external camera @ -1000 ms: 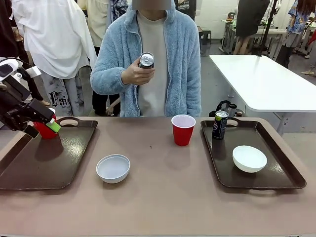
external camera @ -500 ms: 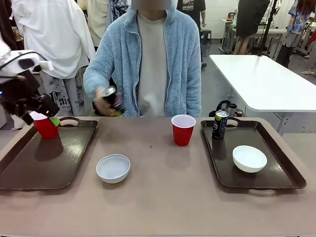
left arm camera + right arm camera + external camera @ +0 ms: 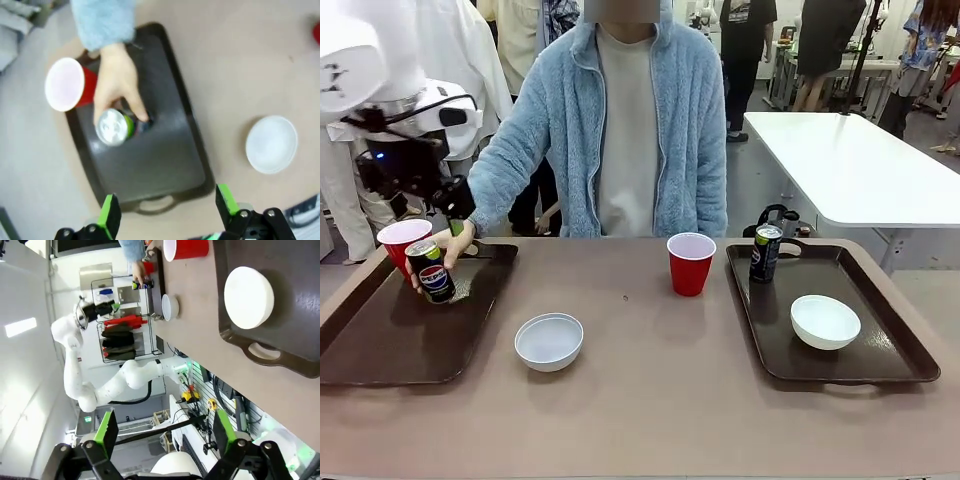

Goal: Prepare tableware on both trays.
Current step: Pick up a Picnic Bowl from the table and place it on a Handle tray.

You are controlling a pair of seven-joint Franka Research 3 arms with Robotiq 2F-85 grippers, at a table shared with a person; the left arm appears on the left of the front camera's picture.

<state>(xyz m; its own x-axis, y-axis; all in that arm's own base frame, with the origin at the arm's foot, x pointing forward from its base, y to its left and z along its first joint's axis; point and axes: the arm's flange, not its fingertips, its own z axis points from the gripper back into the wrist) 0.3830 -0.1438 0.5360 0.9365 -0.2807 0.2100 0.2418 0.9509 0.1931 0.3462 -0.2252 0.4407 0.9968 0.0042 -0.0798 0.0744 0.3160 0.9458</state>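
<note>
The can (image 3: 430, 272) in the person's hand (image 3: 453, 242) carries the round red, white and blue Pepsi mark. It is held a little tilted at the left tray (image 3: 390, 345), just beside a red cup (image 3: 402, 242). The print on the second can (image 3: 765, 252) is too small to read; this one stands on the right tray (image 3: 890, 355), near a white bowl (image 3: 825, 321). The second cup (image 3: 691, 262) and second bowl (image 3: 549, 341) stand between the trays on the pale brown counter (image 3: 650, 410). The left claw (image 3: 167, 212) hangs above the left tray with its fingers wide apart. The right claw (image 3: 165, 432) is spread too and holds nothing. Behind stands a white table (image 3: 850, 160).
</note>
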